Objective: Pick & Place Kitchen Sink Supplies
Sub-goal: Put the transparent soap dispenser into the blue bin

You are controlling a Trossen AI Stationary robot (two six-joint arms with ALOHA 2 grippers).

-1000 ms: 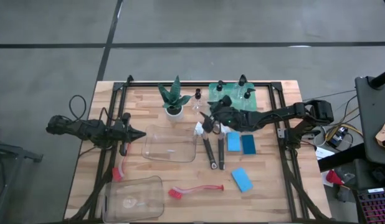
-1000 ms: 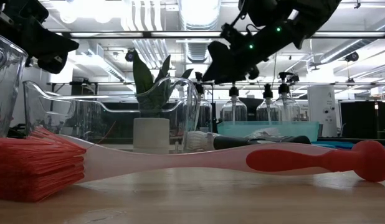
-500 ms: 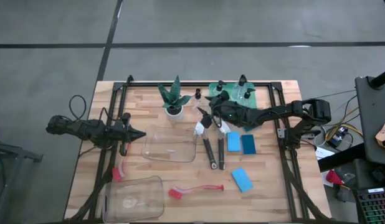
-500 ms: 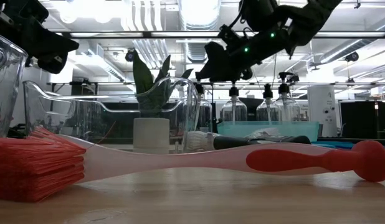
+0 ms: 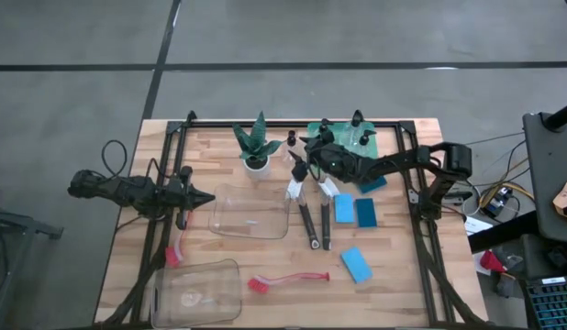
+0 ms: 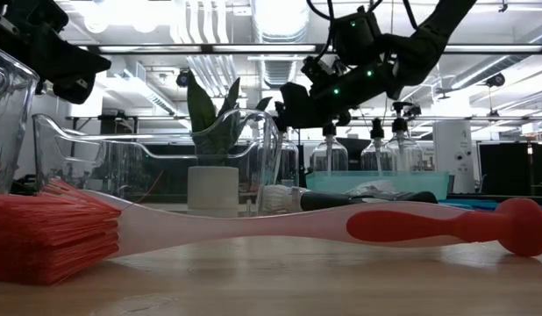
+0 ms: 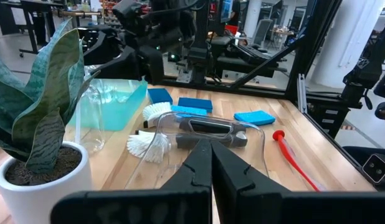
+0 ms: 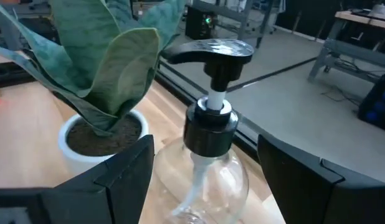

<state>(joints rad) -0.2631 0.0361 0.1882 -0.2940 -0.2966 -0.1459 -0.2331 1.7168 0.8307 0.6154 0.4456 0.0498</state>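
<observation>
Beside the potted plant (image 5: 256, 147) at the table's far edge, a small clear pump bottle (image 8: 208, 165) was framed between the spread, empty fingers of the right gripper (image 5: 302, 170). It was judged light, smooth and slippery, best clasped around the belly below its black collar. Over the table's left side, the left gripper (image 5: 203, 197) was seen pinched closed on nothing.

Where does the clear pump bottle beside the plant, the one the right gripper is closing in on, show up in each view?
High: bottle just right of the plant, right gripper close by.
Low: mostly hidden behind the bin's rim, under the gripper; can't pin it.
Left wrist: clear bottle right of the plant.
Right wrist: centre, black pump top, between the open fingers.
Shared landmark: the plant.
</observation>
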